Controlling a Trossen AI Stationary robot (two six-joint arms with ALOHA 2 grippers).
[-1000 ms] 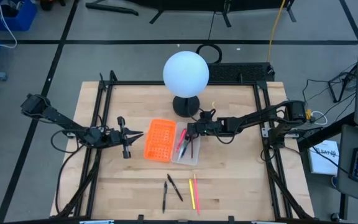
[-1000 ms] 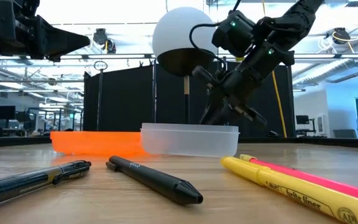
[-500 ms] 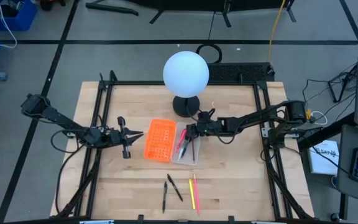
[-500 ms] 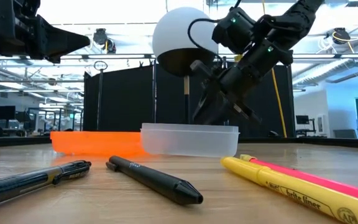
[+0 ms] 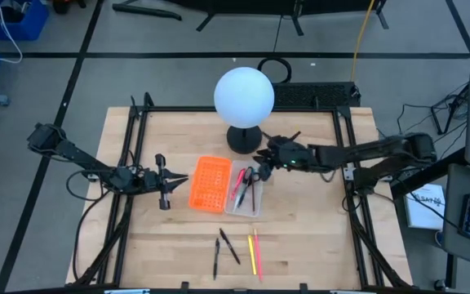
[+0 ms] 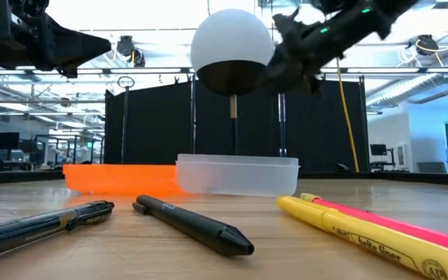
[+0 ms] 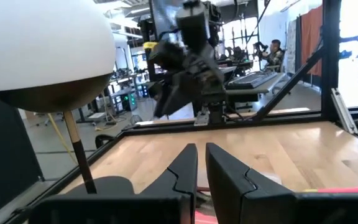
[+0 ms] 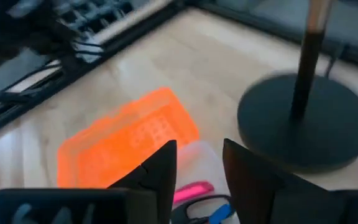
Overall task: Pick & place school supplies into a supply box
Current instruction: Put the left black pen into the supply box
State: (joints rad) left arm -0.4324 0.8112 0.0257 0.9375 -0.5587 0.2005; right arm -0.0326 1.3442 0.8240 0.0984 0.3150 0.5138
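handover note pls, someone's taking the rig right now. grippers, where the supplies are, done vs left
Right gripper: above the far end of the supply box, jaws open, empty.
Left gripper: waiting left of the orange panel, jaws nearly closed, empty.
Done: scissors and a pink-red pen lie in the box, with another dark thin item I can't identify.
Left: on the table's near side, two black pens, a yellow highlighter and a pink one beside it.
Next, likely: right arm goes for one of those four.

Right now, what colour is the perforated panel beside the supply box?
Orange panel, clearest in the high view.
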